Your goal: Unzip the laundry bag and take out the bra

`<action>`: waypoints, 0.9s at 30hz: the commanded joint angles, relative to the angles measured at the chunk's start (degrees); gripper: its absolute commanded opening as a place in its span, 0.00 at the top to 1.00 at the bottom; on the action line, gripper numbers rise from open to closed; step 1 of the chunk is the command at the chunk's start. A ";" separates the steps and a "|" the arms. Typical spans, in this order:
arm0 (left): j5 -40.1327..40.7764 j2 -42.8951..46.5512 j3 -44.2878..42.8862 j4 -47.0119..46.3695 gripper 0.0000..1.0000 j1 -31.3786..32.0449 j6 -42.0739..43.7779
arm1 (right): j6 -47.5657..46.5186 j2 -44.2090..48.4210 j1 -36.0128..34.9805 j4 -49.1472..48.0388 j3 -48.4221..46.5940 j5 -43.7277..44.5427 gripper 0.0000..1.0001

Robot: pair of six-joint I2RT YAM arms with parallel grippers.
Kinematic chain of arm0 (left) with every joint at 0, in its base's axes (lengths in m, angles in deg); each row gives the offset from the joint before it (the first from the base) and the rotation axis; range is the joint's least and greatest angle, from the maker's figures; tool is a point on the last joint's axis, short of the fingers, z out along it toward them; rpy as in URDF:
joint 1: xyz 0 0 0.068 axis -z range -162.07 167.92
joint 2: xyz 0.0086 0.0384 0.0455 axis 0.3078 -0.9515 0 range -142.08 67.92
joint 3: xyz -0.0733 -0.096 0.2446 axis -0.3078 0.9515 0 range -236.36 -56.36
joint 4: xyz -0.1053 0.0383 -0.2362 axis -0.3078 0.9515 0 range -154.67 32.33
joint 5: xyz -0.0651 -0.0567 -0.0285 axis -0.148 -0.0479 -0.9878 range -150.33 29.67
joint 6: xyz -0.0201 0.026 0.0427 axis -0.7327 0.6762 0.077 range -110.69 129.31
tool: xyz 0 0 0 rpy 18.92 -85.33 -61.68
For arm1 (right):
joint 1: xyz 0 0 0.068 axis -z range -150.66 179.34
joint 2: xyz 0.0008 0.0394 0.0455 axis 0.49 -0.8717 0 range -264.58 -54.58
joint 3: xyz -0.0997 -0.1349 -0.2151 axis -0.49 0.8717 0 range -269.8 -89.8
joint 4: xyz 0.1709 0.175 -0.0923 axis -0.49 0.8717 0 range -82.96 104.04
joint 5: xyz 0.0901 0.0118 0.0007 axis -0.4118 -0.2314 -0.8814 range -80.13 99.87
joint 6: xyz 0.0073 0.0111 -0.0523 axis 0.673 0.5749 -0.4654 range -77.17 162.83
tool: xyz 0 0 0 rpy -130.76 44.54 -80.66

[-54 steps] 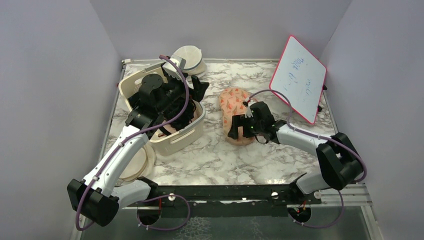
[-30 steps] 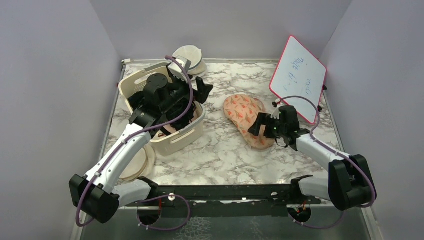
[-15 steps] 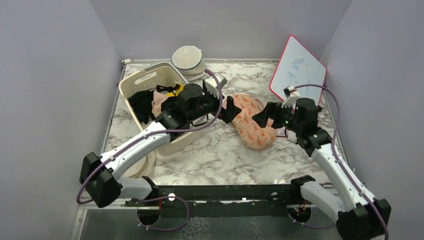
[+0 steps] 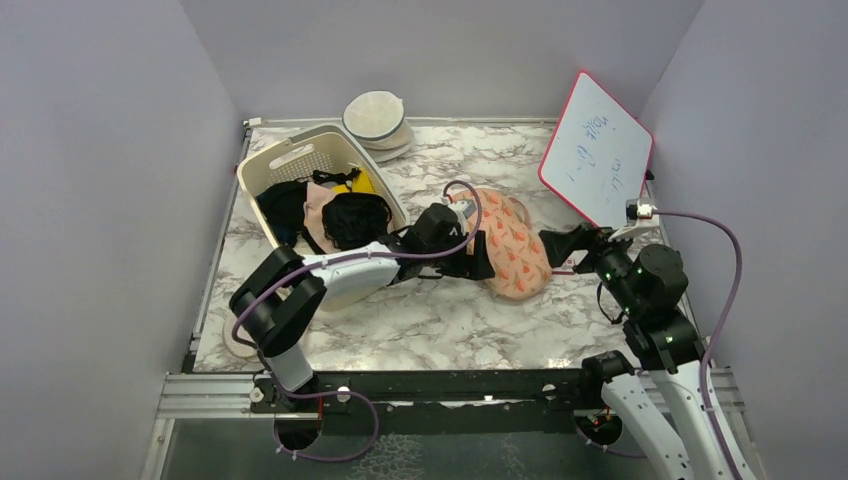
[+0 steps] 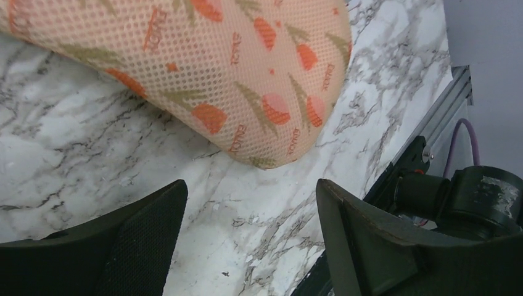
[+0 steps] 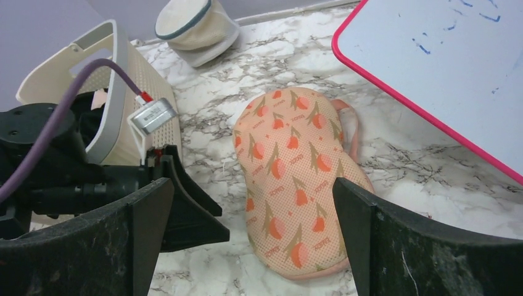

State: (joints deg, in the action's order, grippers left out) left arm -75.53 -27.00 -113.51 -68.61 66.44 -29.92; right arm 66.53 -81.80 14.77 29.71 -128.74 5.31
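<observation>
Just changed: my left arm (image 4: 340,268) has come out of the basket (image 4: 300,160) and swung over to the bag (image 4: 510,245). My right arm (image 4: 660,300) has pulled back to the bag's right side.
What that means: both grippers now face the bag from two sides, so I think I am set to hold it and hunt for the zip. Nothing is unzipped yet.
Basket: at the left, with black clothes (image 4: 355,218) and some pink cloth (image 4: 318,208) in it. My left arm lies close along its front wall.
Round cases (image 4: 378,118): at the back, well apart from the bag, not in my way.
Left gripper (image 5: 250,246): low over the table (image 4: 440,310), just beside the bag's left edge, fingers spread, nothing between them.
Bag: flat on the table in the middle, between my two grippers. It looks shut, and I cannot find the zip pull.
Bra: not seen. I guess it is inside the bag. A thin pink loop (image 6: 353,132) peeks out at the bag's right edge, but I cannot tell what it is.
Right gripper (image 6: 253,185): up off the table, near the bag's right side, fingers wide apart, holding nothing.
Board (image 4: 597,160): leaning just behind my right gripper, so I could bump it.
In the way: my own grippers point at each other across the bag, so I must mind they don't knock.
</observation>
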 commanded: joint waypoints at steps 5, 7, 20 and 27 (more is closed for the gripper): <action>-4.03 -8.21 1.02 -6.71 0.35 0.14 -10.22 | -0.39 -1.65 -0.02 -0.03 1.86 -3.63 0.00; -4.58 -10.13 1.00 -7.35 0.35 0.27 -11.12 | -0.15 -2.50 -0.02 -0.06 2.00 -5.77 0.00; -6.56 -16.01 -2.62 -8.25 0.54 0.28 -9.87 | 4.51 -6.72 -0.02 -5.28 8.42 -13.69 0.00; -9.81 -15.06 -3.14 -9.59 0.82 -1.29 -9.10 | 5.69 -11.64 0.00 -6.10 10.78 -16.75 0.01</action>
State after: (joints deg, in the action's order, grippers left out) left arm -82.15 -42.58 -115.63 -76.64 66.26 -39.91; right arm 71.06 -91.20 14.77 25.76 -118.90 -8.57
